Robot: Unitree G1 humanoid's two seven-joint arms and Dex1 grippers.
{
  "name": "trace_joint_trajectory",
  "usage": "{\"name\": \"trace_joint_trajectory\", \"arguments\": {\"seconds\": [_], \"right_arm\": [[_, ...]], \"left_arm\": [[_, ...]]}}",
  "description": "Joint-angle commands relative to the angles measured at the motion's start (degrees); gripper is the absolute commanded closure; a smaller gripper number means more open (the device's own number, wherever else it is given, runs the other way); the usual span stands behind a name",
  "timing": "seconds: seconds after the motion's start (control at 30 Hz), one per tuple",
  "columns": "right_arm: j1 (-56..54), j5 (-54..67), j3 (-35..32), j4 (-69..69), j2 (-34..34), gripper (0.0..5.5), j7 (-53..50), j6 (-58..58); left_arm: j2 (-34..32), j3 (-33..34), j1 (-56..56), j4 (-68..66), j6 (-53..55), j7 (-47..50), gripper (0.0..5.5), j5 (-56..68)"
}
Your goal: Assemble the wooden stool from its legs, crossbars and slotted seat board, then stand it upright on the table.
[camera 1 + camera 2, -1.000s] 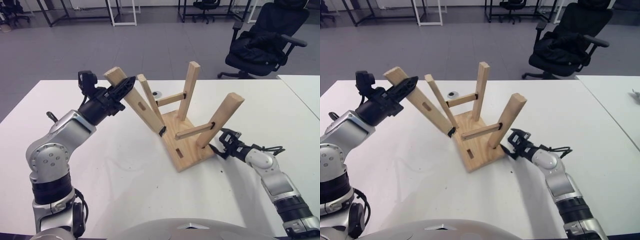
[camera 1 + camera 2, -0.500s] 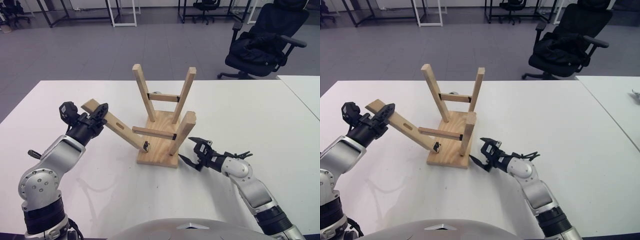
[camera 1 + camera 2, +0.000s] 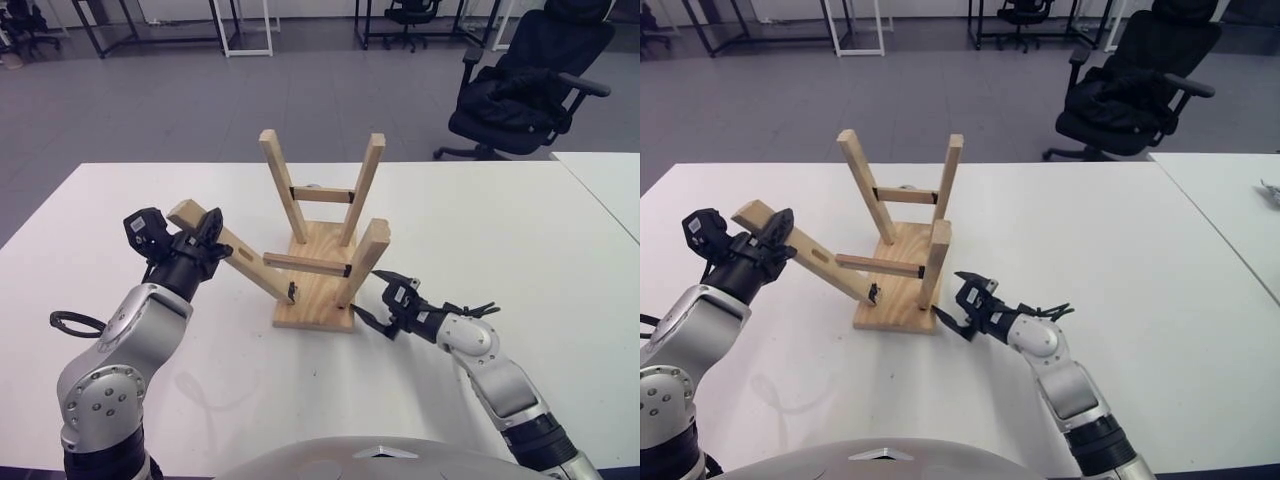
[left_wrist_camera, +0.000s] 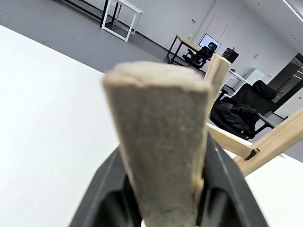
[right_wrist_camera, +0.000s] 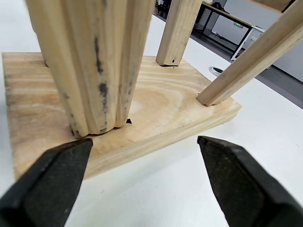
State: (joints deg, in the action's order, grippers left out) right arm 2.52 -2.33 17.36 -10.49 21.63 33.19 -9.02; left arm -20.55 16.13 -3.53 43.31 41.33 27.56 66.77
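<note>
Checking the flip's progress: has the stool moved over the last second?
Yes. The stool has swung leftward, away from the office chair, its seat board now lying flat on the table.

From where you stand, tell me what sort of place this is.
Probably an office or lab workroom: a black office chair, metal-framed desks on grey floor behind, and a white worktable.

Left arm's bent, elbow down, with the left gripper (image 3: 207,241) clamped on the end of a stool leg (image 3: 250,266) between its fingers, while the right arm's stretched low, right gripper (image 3: 367,295) spread wide apart.
</note>
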Motion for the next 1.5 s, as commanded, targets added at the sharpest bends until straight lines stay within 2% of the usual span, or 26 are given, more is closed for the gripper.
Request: {"name": "trace_joint_trajectory", "arguments": {"seconds": [0.03,0.23,0.47,0.53,0.63,0.7,0.77,0.83,0.93,0.97,1.03,1.1,1.37,1.43,1.5], "right_arm": [[0.2,0.8,-0.8,-1.5,0.3,1.36,0.2,-1.3],[0.1,1.7,-0.8,-3.4,0.1,1.36,0.7,-2.5],[1.5,3.5,-4.0,-7.6,0.0,1.36,-1.9,-6.5],[3.4,5.6,-8.3,-13.4,1.0,1.36,-2.8,-9.6],[3.3,22.1,-22.0,-26.5,0.0,1.36,-4.3,-19.9],[-3.6,37.0,-31.8,-32.5,-0.6,1.36,-9.9,-25.4],[-16.1,44.0,-32.7,-35.7,-1.6,1.36,-18.0,-30.1],[-27.9,40.8,-23.7,-36.8,-3.5,1.36,-24.8,-37.0],[-40.9,27.7,-4.0,-31.1,-3.0,1.36,-31.9,-46.4],[-44.2,23.8,1.3,-28.0,-2.6,1.36,-32.6,-48.0],[-52.1,11.9,16.0,-22.4,2.5,1.36,-30.0,-47.2],[-55.7,7.6,24.8,-19.8,2.4,1.36,-26.6,-47.4],[-56.3,-4.5,45.8,-9.1,3.7,1.36,-12.7,-44.2],[-53.9,-6.8,49.0,-4.9,3.1,1.36,-10.4,-42.0],[-50.4,-7.5,49.0,-4.5,2.4,1.36,-8.6,-39.9]], "left_arm": [[-2.1,-4.9,-3.3,-1.8,2.4,-1.4,4.47,-8.3],[-3.5,-12.4,-4.6,-0.2,1.0,-5.1,4.47,-20.6],[-2.2,-12.8,-7.2,1.4,-0.6,-7.1,4.47,-25.6],[-1.7,-13.1,-6.3,1.2,-0.6,-7.3,4.47,-26.5],[-1.0,-13.2,-6.3,1.2,-0.7,-7.6,4.47,-28.3],[-0.6,-13.5,-6.4,1.3,-0.6,-7.7,4.47,-29.5],[-0.4,-13.5,-6.0,0.8,-0.3,-7.7,4.47,-30.3],[0.1,-13.5,-5.3,0.3,0.2,-7.4,4.47,-31.2],[1.2,-14.5,-3.2,-1.1,0.7,-6.9,4.47,-32.4],[1.4,-15.0,-2.4,-1.6,0.8,-7.0,4.47,-32.9],[1.9,-15.7,-1.0,-2.5,1.1,-7.3,4.47,-34.1],[2.3,-16.0,-0.5,-3.5,1.5,-7.5,4.47,-34.6],[5.5,-16.5,-0.7,-4.4,1.7,-8.1,4.47,-36.3],[5.8,-17.0,-0.3,-4.6,1.3,-9.0,4.47,-36.6],[5.3,-18.4,0.2,-4.4,1.7,-11.0,4.47,-36.8]]}}
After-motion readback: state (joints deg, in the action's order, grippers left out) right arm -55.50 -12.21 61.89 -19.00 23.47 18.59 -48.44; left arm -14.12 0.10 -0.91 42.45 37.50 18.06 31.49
